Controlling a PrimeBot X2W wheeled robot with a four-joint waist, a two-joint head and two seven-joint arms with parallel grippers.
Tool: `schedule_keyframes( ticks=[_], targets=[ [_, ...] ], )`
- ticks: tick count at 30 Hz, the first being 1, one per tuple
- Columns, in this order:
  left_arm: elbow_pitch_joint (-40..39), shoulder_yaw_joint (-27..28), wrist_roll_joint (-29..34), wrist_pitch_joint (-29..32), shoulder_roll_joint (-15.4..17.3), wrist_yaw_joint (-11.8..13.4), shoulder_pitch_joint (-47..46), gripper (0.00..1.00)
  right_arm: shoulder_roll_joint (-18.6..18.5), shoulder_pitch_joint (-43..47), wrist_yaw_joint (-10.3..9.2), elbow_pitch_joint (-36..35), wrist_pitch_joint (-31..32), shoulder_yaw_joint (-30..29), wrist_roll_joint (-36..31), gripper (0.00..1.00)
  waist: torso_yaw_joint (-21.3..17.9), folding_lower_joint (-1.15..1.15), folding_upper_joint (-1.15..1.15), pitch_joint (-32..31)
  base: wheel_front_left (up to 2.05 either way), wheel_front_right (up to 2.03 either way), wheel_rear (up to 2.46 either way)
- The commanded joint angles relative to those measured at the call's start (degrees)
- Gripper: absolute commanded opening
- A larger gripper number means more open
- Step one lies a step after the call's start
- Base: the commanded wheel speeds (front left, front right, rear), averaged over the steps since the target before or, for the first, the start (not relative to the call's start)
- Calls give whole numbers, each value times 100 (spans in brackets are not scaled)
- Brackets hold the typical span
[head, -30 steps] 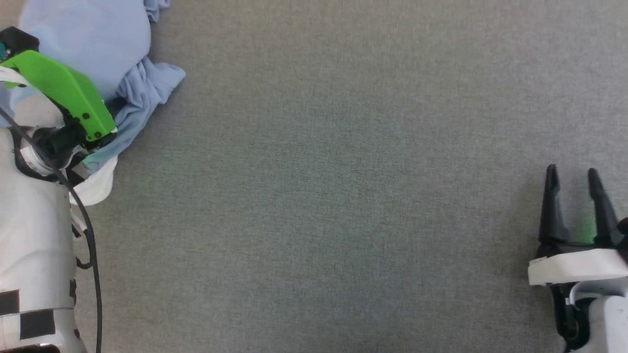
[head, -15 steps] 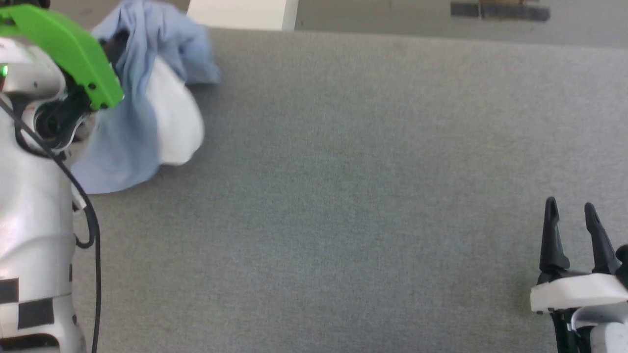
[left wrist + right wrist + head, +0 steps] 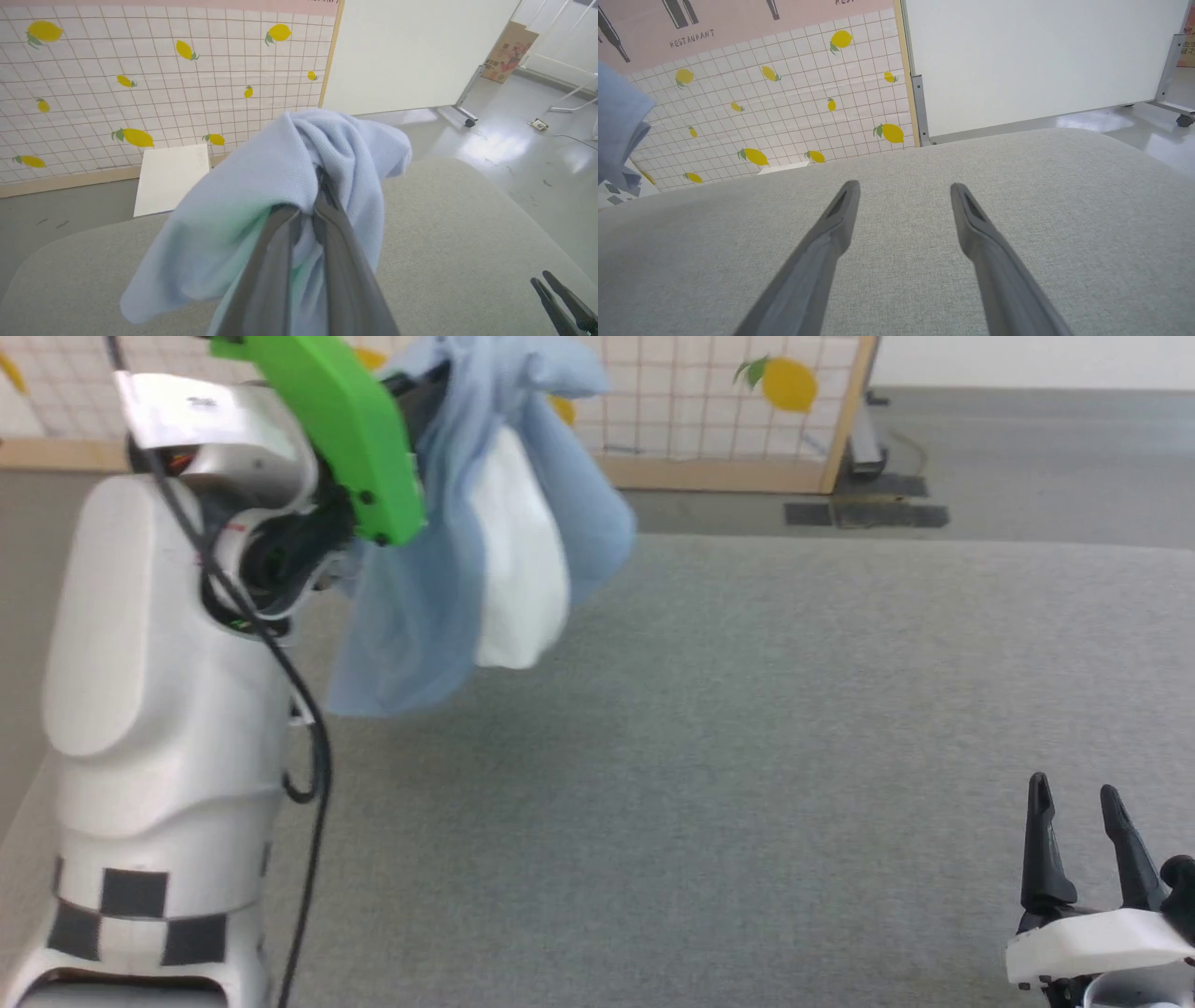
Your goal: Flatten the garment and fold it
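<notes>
Lifted since a second ago: the light blue soft cotton short-sleeved garment with its white inner layer (image 3: 411,616). It lay bunched on the grey woven-fabric work surface (image 3: 747,756) at the upper left of the head view; now it hangs clear of that surface, upper left of centre. Head camera has tilted up over the same second, so the white tiled wall panel printed with yellow lemons (image 3: 709,392) enters the top of the frame; that shift is the camera's, not the objects'. Left gripper (image 3: 319,177): the two long dark fingers are pressed together on a fold near the top of the cloth, seen plainly at the centre of the left wrist view, with fabric draped over and around them. The bright green plastic wrist cover (image 3: 345,429) sits just beside the hanging bundle. Right gripper (image 3: 1073,787): fingers spread, nothing between them, low at the lower right of the head view, well apart from the cloth. Garment hangs as a crumpled bundle; sleeves, collar and hem cannot be told apart. Judgement: pick-up step is in hand, flattening not yet begun. Next move likely calls for the left gripper to lower the cloth, still bunched, onto the open surface and let go, the right gripper staying open.
</notes>
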Motion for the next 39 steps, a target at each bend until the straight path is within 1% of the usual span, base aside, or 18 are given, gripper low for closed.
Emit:
schedule_keyframes(
  ticks=[1, 2, 4, 9, 12, 13, 15, 16, 17, 20, 21, 25, 27, 28, 29, 30, 34, 39],
  targets=[
    [-108, -64, -128, 34, -138, 40, -41, 0, -3, 88, -10, 17, -12, -4, 57, 100, -271, 1, 0, -221, 0, 0, 0],
    [-355, -253, -197, 123, -392, 98, 10, 0, -3, 130, -10, 33, -12, 4, 86, 100, -384, 1, 0, -224, 0, 0, 0],
    [-487, -374, -220, 122, -533, 160, 79, 0, -3, 147, -10, 41, -12, 17, 105, 100, -453, 1, 0, -195, 0, 0, 0],
    [-656, -808, -271, -72, -779, 278, 423, 0, -3, 109, -10, 39, -12, 25, 140, 100, -610, 1, 0, -43, 0, 0, 0],
    [-645, -1172, -409, -427, -864, 382, 761, 0, -3, 46, -10, 28, -12, 6, 157, 100, -677, 1, 0, 87, 0, 0, 0],
    [-605, -1327, -387, -536, -872, 372, 845, 0, -3, 22, -10, 25, -12, 7, 165, 100, -698, 1, 0, 134, 0, 0, 0],
    [-411, -1581, -410, -846, -885, 428, 1080, 0, -3, -42, -10, 20, -12, 22, 189, 100, -745, 1, 0, 235, 0, 0, 0],
    [-269, -1780, -343, -1018, -888, 415, 1184, 0, -3, -79, -10, 20, -12, 43, 200, 100, -776, 1, 0, 283, 0, 0, 0],
    [-132, -1989, -210, -1142, -889, 348, 1260, 0, -3, -107, -10, 27, -12, 63, 213, 100, -809, 1, 0, 327, 0, 0, 0],
    [515, -2408, 36, -1589, -891, 336, 1577, 0, -3, -194, -10, 45, -12, 109, 270, 100, -892, 1, 0, 462, 0, 0, 0],
    [720, -2510, 105, -1682, -891, 333, 1633, 0, -3, -217, -10, 52, -12, 123, 284, 100, -910, 1, 0, 507, 0, 0, 0],
    [1555, -2719, 89, -2138, -892, 489, 1710, 0, -3, -340, -10, 60, -12, 178, 326, 100, -975, 1, 0, 697, 0, 0, 0],
    [1829, -2755, 59, -2324, -893, 579, 1643, 0, -3, -386, -10, 61, -12, 175, 333, 100, -977, 1, 0, 763, 0, 0, 0],
    [1988, -2822, 86, -2395, -893, 576, 1575, 34, -3, -409, -10, 62, -12, 163, 335, 100, -965, 1, 0, 789, 0, 0, 0],
    [2090, -2841, 72, -2519, -893, 589, 1508, 100, -3, -425, -10, 62, -12, 141, 333, 100, -942, 1, 0, 806, 0, 0, 0],
    [2148, -2849, 30, -2626, -893, 604, 1455, 100, -3, -430, -10, 65, -12, 118, 325, 100, -913, 1, 0, 809, 0, 0, 0],
    [2188, -3001, -202, -2936, -893, 524, 1233, 100, -3, -409, -10, 98, -12, 34, 269, 100, -724, 1, 0, 728, 0, 0, 0],
    [1827, -3047, -415, -3303, -893, 522, 1109, 100, -3, -312, -10, 105, -12, 1, 242, 100, -451, 1, 0, 510, 0, 0, 0]
  ],
)
